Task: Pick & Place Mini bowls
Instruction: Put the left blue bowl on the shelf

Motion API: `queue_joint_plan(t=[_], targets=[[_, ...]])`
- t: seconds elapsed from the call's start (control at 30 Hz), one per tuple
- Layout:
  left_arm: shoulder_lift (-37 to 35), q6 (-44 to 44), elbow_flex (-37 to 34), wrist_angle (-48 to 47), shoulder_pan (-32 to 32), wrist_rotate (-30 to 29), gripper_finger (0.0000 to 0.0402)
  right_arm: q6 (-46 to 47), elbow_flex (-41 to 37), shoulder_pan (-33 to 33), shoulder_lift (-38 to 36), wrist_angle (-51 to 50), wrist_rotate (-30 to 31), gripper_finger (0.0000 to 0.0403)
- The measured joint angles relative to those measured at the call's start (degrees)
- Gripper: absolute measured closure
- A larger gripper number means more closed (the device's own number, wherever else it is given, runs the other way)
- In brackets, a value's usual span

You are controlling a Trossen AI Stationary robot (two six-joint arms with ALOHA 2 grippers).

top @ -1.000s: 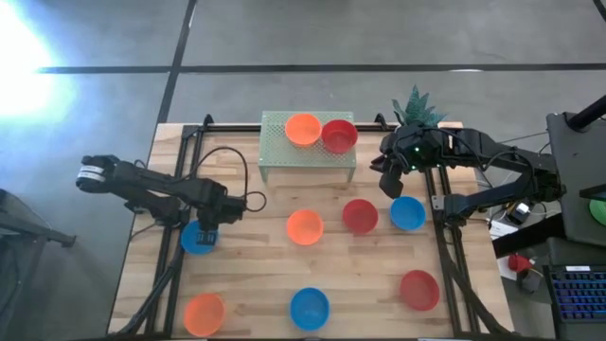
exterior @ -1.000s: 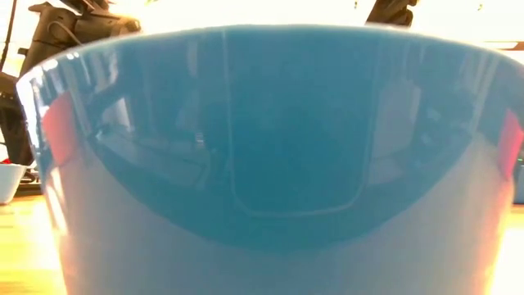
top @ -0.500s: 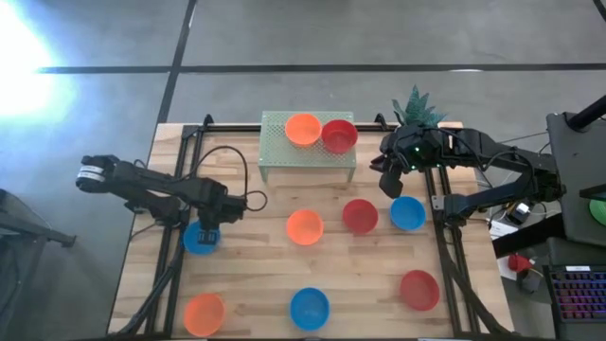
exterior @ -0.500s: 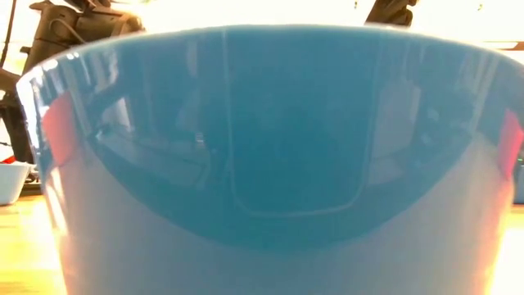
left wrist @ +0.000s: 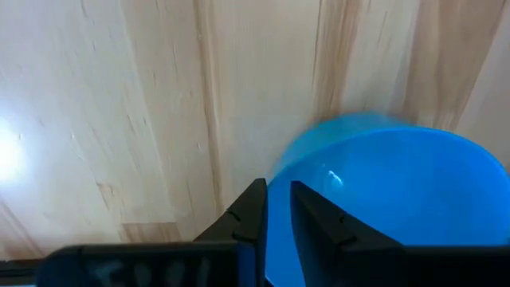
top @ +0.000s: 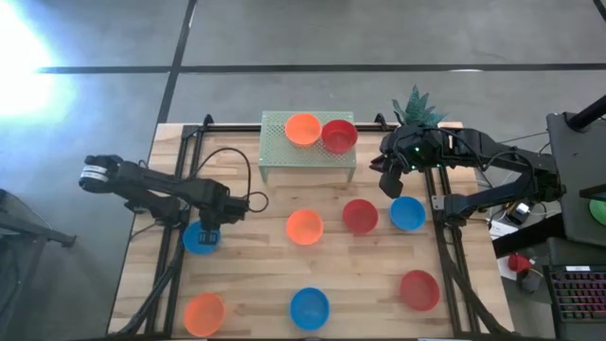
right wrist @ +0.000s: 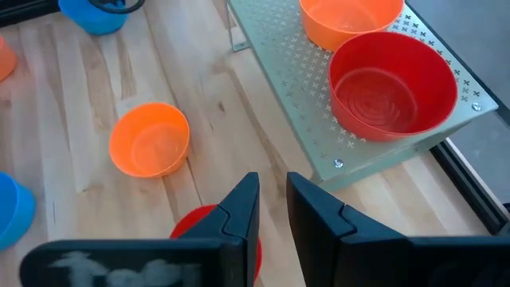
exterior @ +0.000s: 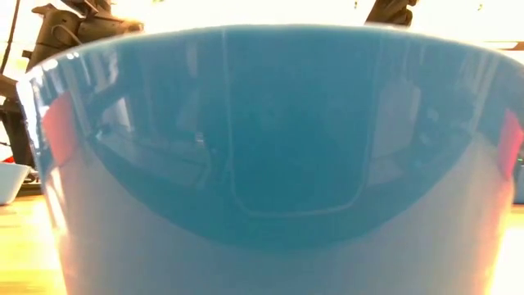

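Note:
My left gripper [top: 209, 234] is at the table's left side, slightly open around a blue mini bowl's rim. My right gripper [top: 389, 182] is slightly open and empty, held above the table by the right end of the green rack [top: 284, 152]. An orange bowl [top: 303, 129] and a red bowl [top: 339, 135] stand on the rack. On the table stand an orange bowl [top: 304, 227], a red bowl [top: 360, 216], a blue bowl [top: 407, 213], a red bowl [top: 418, 289], a blue bowl [top: 310, 308] and an orange bowl [top: 204, 313]. My left gripper is astride the blue bowl's rim [left wrist: 291, 159] on the side toward the table's right, one finger inside the bowl and one outside. The fingers come from above, pointing down. Whether the bowl's base is on the table I cannot tell.
A small potted plant [top: 415, 106] stands at the far right corner behind my right arm. The near blue bowl [exterior: 262, 164] fills the low view. Black frame rails [top: 440, 237] run along the table's left and right sides. Bare wood lies between the bowls.
My left gripper, still slightly open around the blue bowl's rim, has moved a little toward the table's right edge, and the bowl has gone with it.

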Motion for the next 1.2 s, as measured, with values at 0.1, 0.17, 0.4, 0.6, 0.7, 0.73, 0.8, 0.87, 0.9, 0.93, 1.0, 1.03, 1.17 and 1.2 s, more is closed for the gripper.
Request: queue_joint_plan(t=[0.1, 0.17, 0.4, 0.6, 0.7, 0.73, 0.8, 0.87, 0.9, 0.93, 1.0, 1.03, 1.17, 1.2], targets=[[1.3, 0.0, 0.0, 0.3, 0.0, 0.0, 0.0349, -0.3, 0.0, 0.0, 0.0, 0.0, 0.0, 0.0339], [2.2, 0.1, -0.1, 0.4, 0.0, 0.1, 0.0349, -0.3, 0.0, 0.0, 0.0, 0.0, 0.0, 0.0339], [2.3, 1.1, 0.9, 0.4, 0.0, 1.1, 0.0349, -0.3, 0.0, 0.0, 0.0, 0.0, 0.0, 0.0339], [2.2, 2.0, 0.7, 1.0, -0.1, 2.8, 0.0349, -0.3, 0.0, 0.0, 0.0, 0.0, 0.0, 0.0339], [2.2, 2.0, 0.2, 1.7, -0.1, 2.8, 0.0349, -0.3, 0.0, 0.0, 0.0, 0.1, 0.0, 0.0339], [2.2, 2.0, 0.0, 1.8, 0.0, 2.8, 0.0349, -0.3, 0.0, 0.0, 0.0, 0.1, 0.0, 0.0339], [2.2, 1.9, 0.0, 1.9, 0.0, 2.8, 0.0349, -0.3, 0.0, 0.0, 0.0, 0.1, 0.0, 0.0339], [2.2, 1.9, 0.0, 1.9, 0.0, 2.8, 0.0349, -0.3, 0.0, 0.0, 0.0, 0.1, 0.0, 0.0339], [2.2, 1.9, 0.0, 1.9, 0.0, 2.8, 0.0349, -0.3, 0.0, 0.0, 0.0, 0.1, 0.0, 0.0339], [2.2, 1.9, 0.0, 1.9, 0.0, 2.9, 0.0349, -0.3, 0.0, 0.0, 0.0, 0.1, 0.0, 0.0339], [2.2, 1.9, -0.1, 2.0, 0.0, 2.9, 0.0349, -0.3, 0.0, 0.0, 0.0, 0.1, 0.0, 0.0339], [2.2, 1.9, -0.1, 2.0, 0.0, 3.0, 0.0349, -0.3, 0.0, 0.0, 0.0, 0.1, 0.0, 0.0339], [2.2, 1.4, -0.6, 3.7, 0.0, 5.7, 0.0349, -0.3, 0.0, 0.0, 0.0, 0.1, 0.0, 0.0339], [2.2, 1.2, -1.0, 4.7, 0.0, 6.9, 0.0349, -0.3, 0.0, 0.0, 0.0, 0.1, 0.0, 0.0339]])
